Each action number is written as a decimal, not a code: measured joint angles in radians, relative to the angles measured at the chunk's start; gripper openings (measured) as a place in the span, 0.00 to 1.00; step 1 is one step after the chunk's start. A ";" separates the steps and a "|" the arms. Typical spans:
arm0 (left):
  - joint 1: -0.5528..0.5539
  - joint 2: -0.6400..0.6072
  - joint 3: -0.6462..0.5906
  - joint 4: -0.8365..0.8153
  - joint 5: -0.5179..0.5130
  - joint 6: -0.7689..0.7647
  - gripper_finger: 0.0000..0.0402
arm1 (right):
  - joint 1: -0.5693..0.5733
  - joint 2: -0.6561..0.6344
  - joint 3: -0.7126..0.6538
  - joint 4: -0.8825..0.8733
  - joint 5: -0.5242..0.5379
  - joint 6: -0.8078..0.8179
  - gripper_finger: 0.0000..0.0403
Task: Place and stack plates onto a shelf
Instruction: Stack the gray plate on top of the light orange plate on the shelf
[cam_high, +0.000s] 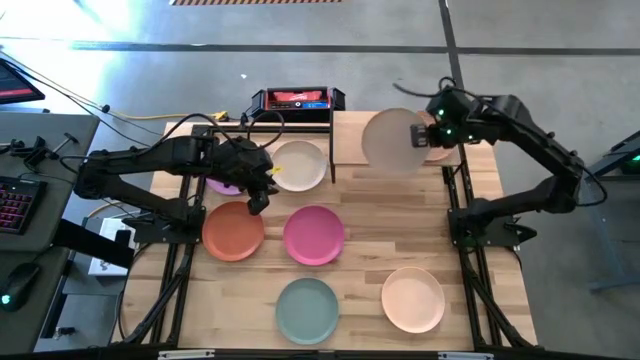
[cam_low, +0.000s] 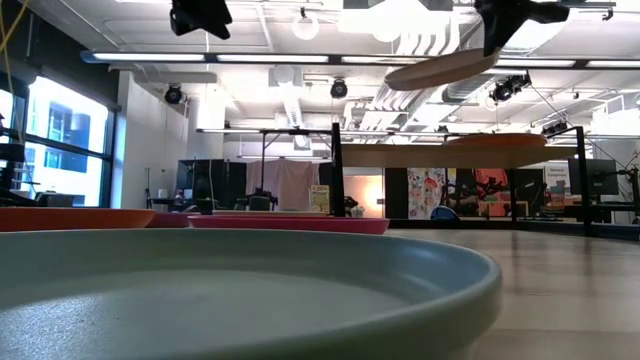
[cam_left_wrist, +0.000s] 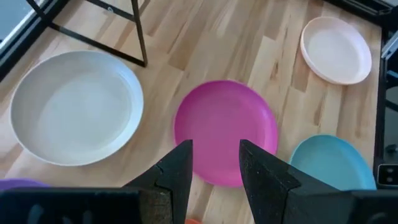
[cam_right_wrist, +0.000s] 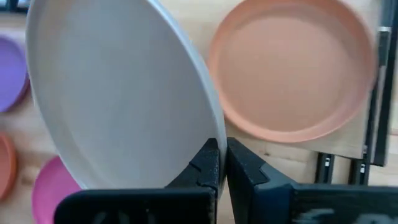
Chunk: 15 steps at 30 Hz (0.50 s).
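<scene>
- Slatted light-wood counter (cam_high: 360, 270) carries loose plates: cream-white plate (cam_high: 298, 165), orange plate (cam_high: 233, 231), pink plate (cam_high: 314, 235), teal plate (cam_high: 307, 310), peach plate (cam_high: 413, 299).
- Right pincer (cam_right_wrist: 222, 163) is clamped on the rim of the grey-beige plate (cam_high: 392, 140), held tilted above the shelf (cam_high: 345, 140), where a tan-brown plate (cam_right_wrist: 292, 71) lies.
- Left pincer (cam_left_wrist: 214, 165) hangs parted and empty above the pink plate.
- Beyond: ceiling strip lights (cam_low: 250, 57), windows (cam_low: 55, 140).

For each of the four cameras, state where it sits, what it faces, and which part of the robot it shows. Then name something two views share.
High: overhead, looking down on table, both arms.
Low: table height, behind the teal plate, facing the room; arms enter above.
Left wrist: above the pink plate, open left pincer in view.
Right wrist: right pincer shut on the grey-beige plate, over the shelf.
Shared: the pink plate, high and left wrist.
</scene>
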 joint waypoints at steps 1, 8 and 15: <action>0.000 0.000 0.000 0.000 -0.007 0.006 0.29 | -0.020 -0.004 0.000 0.000 0.000 0.000 0.00; 0.003 0.000 0.000 0.000 -0.127 0.033 0.29 | -0.154 -0.012 0.000 0.000 -0.017 -0.005 0.00; 0.003 0.000 0.000 0.000 -0.142 0.086 0.29 | -0.257 -0.013 0.000 0.009 -0.079 -0.033 0.00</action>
